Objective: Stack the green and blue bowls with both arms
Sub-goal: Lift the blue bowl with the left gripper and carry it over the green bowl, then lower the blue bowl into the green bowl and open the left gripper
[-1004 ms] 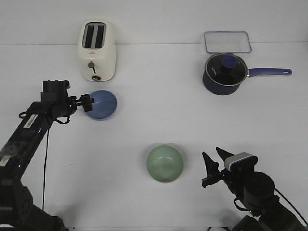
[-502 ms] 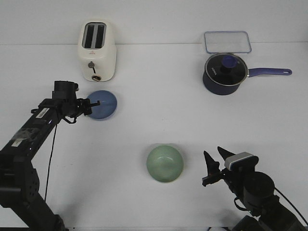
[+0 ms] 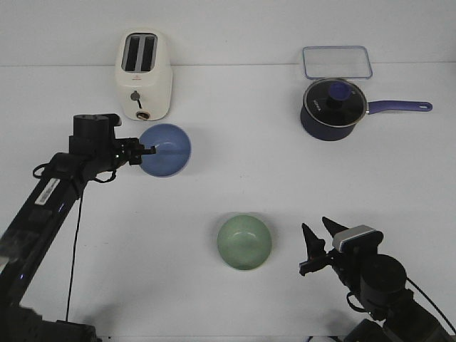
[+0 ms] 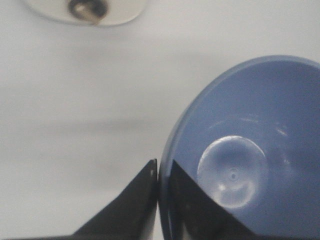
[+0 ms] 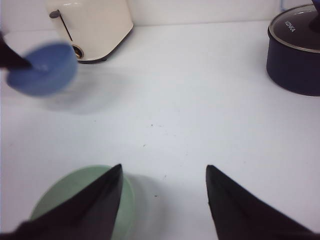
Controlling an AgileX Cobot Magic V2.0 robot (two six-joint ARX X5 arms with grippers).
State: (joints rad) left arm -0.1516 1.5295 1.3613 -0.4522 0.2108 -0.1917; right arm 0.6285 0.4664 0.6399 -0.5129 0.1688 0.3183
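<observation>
The blue bowl hangs above the table in front of the toaster. My left gripper is shut on its left rim; in the left wrist view the fingertips pinch the bowl's edge, one inside and one outside. The green bowl sits upright on the table near the front centre. My right gripper is open and empty just to its right; in the right wrist view the green bowl lies partly behind one finger, and the blue bowl shows blurred far off.
A cream toaster stands at the back left, close behind the blue bowl. A dark navy saucepan with a glass lid and long handle stands at the back right, with a clear lidded container behind it.
My left gripper has lifted the blue bowl off the table and carried it a little to the right. The right arm and the green bowl have not moved.
</observation>
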